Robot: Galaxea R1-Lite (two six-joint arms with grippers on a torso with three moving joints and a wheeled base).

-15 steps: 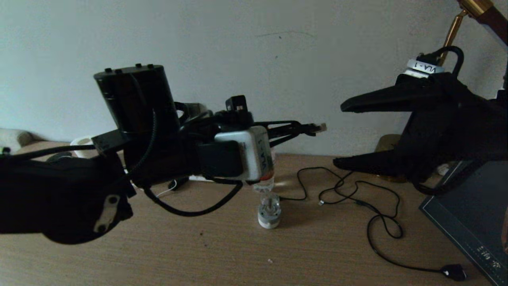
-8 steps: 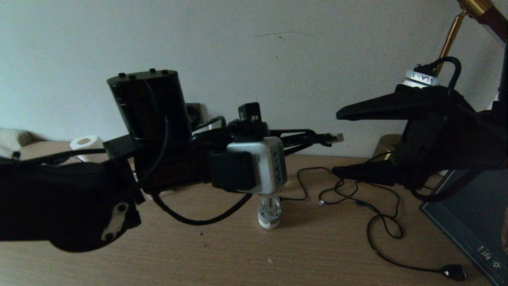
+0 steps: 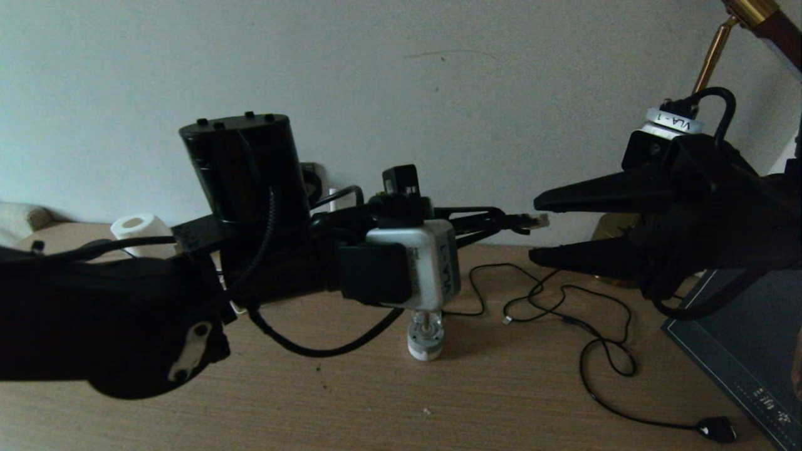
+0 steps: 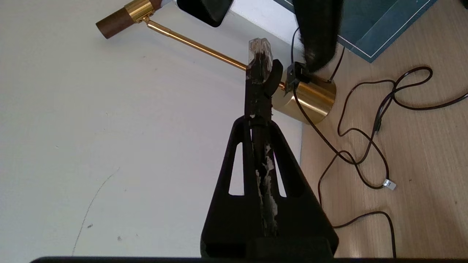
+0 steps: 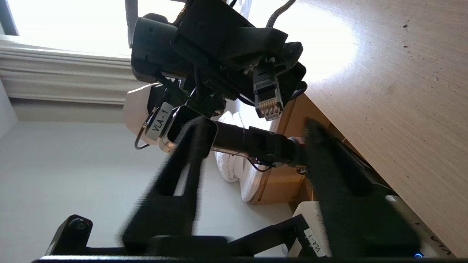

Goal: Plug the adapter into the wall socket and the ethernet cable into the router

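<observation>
the left hand is reaching level across the tabletop toward the right hand, clamped tight on the ethernet cable just behind its clear-tipped plug. the plug is sticking out past the left fingertips, its long axis running level and pointing straight at the right hand. the right hand is sitting just beyond the plug tip, its jaws partly apart, one above and one below the plug's line, holding nothing. the right hand is nearer the tip, so a handover by closing across the plug's axis looks likely. no router is showing.
</observation>
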